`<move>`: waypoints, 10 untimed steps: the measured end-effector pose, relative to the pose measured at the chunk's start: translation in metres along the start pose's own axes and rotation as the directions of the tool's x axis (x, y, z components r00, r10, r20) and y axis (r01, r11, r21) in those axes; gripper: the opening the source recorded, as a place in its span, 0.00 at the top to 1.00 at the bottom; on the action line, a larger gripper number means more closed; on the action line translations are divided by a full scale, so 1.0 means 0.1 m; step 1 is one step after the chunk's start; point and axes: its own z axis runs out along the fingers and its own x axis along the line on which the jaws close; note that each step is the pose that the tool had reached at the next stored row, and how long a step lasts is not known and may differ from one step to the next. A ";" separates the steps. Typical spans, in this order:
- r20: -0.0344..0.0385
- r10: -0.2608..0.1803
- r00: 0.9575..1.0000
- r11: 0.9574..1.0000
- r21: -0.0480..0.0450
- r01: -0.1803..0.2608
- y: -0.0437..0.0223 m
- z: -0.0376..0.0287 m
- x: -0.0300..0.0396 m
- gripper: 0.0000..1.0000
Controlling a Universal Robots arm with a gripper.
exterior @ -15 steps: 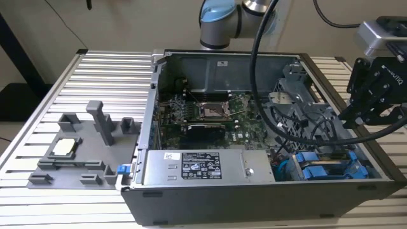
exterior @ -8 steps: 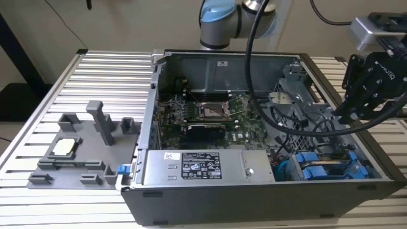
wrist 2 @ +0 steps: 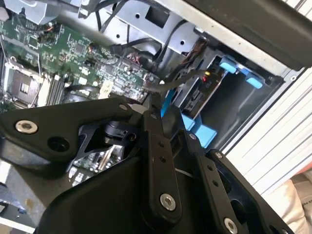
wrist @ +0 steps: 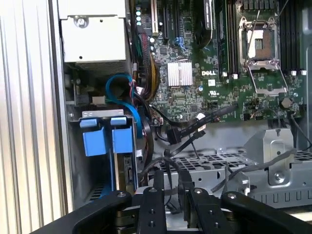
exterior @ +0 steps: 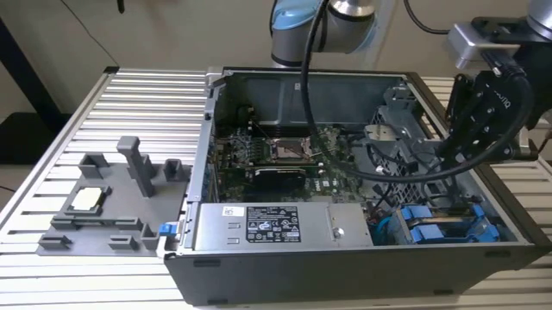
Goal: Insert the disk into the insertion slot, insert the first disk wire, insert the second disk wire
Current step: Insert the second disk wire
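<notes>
I have the gripper point(wrist: 171, 178) hanging over the open computer case point(exterior: 345, 271), above the perforated cage point(wrist: 204, 168) by the case's wall on the exterior view's right. The fingers point(wrist: 158, 183) stand a little apart, and I can see a black cable between them.

The disk point(wrist: 122, 141) stands on edge in the insertion slot point(wrist: 78, 161), in the case's near corner on the exterior view's right. Its blue carrier tabs face out of the bay, and to me it looks seated.

I judge the disk to be dense, rigid and sensitive to knocks. I'd hold it only by the blue carrier, never by the flat faces.

A looped blue cable point(wrist: 114, 83) and a black cable with a plug point(wrist: 175, 134) lie just beside the bay. Both look limp, so the stiff plug body is the place to pinch.
</notes>
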 end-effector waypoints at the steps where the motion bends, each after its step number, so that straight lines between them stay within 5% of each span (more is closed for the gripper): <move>1: 0.000 0.000 1.000 1.000 0.000 0.000 0.038 0.004 0.003 0.73; 10: -0.013 0.000 1.000 1.000 0.002 0.000 0.407 0.053 0.018 0.73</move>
